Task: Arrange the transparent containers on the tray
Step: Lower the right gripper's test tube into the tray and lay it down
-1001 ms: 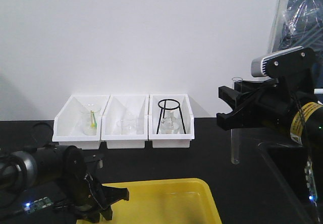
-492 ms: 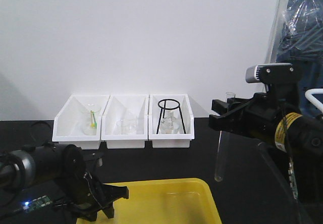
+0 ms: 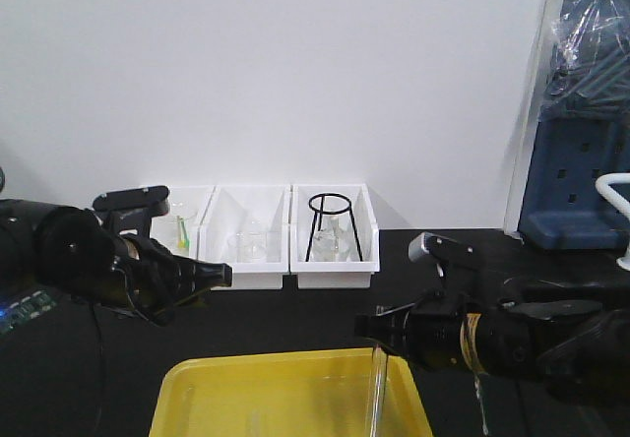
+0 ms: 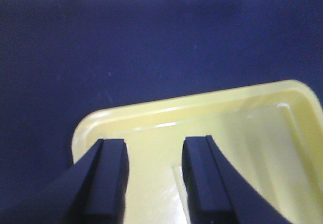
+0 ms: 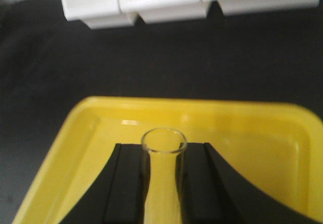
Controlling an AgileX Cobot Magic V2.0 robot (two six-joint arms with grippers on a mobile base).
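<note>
Both arms are cased in rounded, matt black housings. The left arm (image 3: 89, 260) is topped by a black, grey-edged camera block (image 3: 133, 201), and a green circuit board (image 3: 28, 305) with blue lights and a thin black cable (image 3: 98, 358) are seen beside it. The right arm (image 3: 532, 343) is ringed by a yellow band (image 3: 476, 343) and topped by a silver-grey camera block (image 3: 436, 248). The left gripper (image 4: 154, 156) and right gripper (image 5: 162, 156) are each formed of two flat, black, square-ended fingers.

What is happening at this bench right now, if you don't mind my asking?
The right end effector is shut on a clear test tube, holding it roughly upright over the yellow tray. The left end effector hovers open and empty near the tray's left corner.
</note>
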